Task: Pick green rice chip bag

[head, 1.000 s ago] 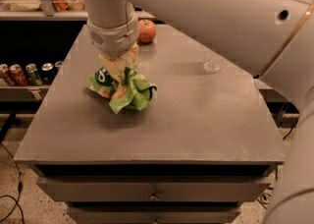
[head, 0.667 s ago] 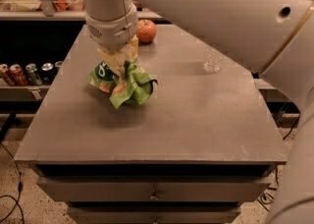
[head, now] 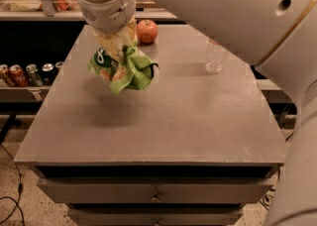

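Camera view: the gripper (head: 118, 46) is clenched on the green rice chip bag (head: 126, 70), held up off the table (head: 188, 121). An apple (head: 147, 31) sits at one o'clock from it.

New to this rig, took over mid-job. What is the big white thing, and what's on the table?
The big white shape is the robot's single arm, seen by one camera looking down at a grey table with drawers. At the arm's end, the gripper is shut on the green rice chip bag, which hangs clear of the tabletop, its shadow below. On the table stand a red apple and a clear plastic bottle. Drink cans line a shelf at left.
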Controlling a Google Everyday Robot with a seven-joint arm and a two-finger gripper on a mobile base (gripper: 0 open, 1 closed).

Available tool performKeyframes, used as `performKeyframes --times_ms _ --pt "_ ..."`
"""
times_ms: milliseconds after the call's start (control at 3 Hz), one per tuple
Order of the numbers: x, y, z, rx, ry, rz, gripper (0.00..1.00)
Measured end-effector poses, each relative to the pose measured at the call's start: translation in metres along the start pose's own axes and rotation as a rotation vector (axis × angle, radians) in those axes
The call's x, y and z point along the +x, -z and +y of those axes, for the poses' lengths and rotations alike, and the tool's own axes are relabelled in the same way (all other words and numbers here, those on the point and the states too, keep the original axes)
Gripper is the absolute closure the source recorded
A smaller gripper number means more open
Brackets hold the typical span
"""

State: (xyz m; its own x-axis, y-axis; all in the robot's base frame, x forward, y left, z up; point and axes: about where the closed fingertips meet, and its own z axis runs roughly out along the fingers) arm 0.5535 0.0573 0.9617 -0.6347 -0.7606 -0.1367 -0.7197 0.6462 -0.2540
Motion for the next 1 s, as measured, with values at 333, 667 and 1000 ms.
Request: performKeyframes --times_ms 333,667,1000 --pt "-0.0030 0.0117 -0.0063 0.027 0.011 -0.020 1.00" --pt "-0.0006 0.0150 -0.0099 0.023 0.025 -0.036 1.00" --pt "0.0016 0.0156 -0.0124 0.015 0.038 -0.039 1.00"
